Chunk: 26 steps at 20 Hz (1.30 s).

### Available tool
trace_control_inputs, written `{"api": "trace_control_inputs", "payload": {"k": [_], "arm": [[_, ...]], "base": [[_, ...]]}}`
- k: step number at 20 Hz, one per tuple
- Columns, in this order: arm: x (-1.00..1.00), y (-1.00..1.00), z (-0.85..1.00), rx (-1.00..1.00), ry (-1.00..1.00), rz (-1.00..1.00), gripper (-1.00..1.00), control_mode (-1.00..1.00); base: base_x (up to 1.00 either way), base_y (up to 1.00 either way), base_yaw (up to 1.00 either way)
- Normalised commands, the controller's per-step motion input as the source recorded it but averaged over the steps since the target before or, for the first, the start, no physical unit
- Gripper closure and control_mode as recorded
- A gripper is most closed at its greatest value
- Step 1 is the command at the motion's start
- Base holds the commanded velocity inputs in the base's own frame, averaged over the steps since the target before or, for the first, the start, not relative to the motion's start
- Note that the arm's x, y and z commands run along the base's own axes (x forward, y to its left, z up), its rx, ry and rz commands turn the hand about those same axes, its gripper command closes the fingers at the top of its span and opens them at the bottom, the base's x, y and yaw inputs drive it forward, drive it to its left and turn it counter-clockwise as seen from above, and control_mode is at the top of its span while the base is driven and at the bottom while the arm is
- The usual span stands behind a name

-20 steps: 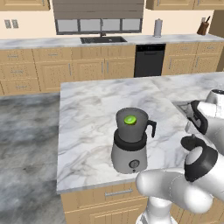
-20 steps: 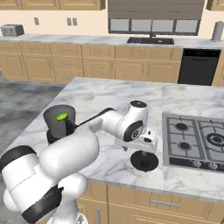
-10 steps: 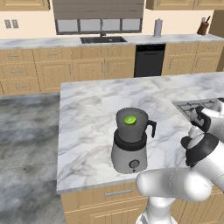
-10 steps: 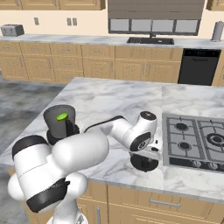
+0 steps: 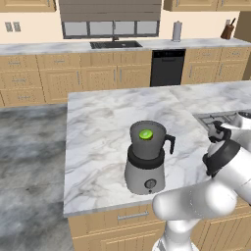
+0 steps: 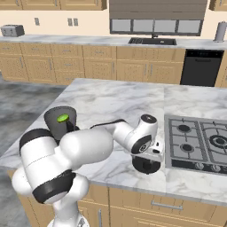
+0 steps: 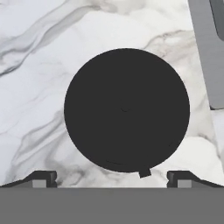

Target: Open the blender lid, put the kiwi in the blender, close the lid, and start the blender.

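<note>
Rendered home kitchen. Light wooden base cabinets with drawers [image 5: 44, 78] along the back wall, a dark inset sink with tap [image 5: 115, 44] under a window [image 5: 112, 28], a black built-in dishwasher [image 5: 167, 68], grey-veined white marble island counter [image 5: 103, 122], a steel gas hob with black burners [image 6: 199, 144], a silver toaster [image 6: 12, 30], a wooden knife block [image 5: 227, 31], grey stone floor [image 5: 27, 157].

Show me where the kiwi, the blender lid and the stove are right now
kiwi [image 5: 145, 134]: left base view, its green top inside the jar.
blender lid [image 7: 127, 110]: hand view, centre of the disc.
stove [image 6: 198, 140]: right base view, its surface between the burners.
</note>
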Motion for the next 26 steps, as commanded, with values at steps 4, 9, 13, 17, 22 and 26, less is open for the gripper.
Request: {"api": "trace_control_inputs", "payload": {"k": [4, 9, 13, 17, 22, 26], "arm": [[0.0, -0.03, 0.0, -0.05, 0.0, 0.0, -1.0, -1.0], [0.0, 0.0, -0.05, -0.06, 0.0, 0.0, -1.0, -1.0], [0.02, -0.03, -0.16, -0.03, 0.0, 0.0, -1.0, -1.0], [0.11, -0.04, -0.15, 0.0, 0.0, 0.0, -1.0, -1.0], [0.14, -0.08, -0.04, 0.0, 0.0, 0.01, -1.0, -1.0], [0.04, -0.14, 0.0, 0.0, 0.0, 0.01, -1.0, -1.0]], "base": [[0.0, 0.0, 0.0], [0.0, 0.0, 0.0], [0.0, 0.0, 0.0], [0.0, 0.0, 0.0], [0.0, 0.0, 0.0], [0.0, 0.0, 0.0]]}}
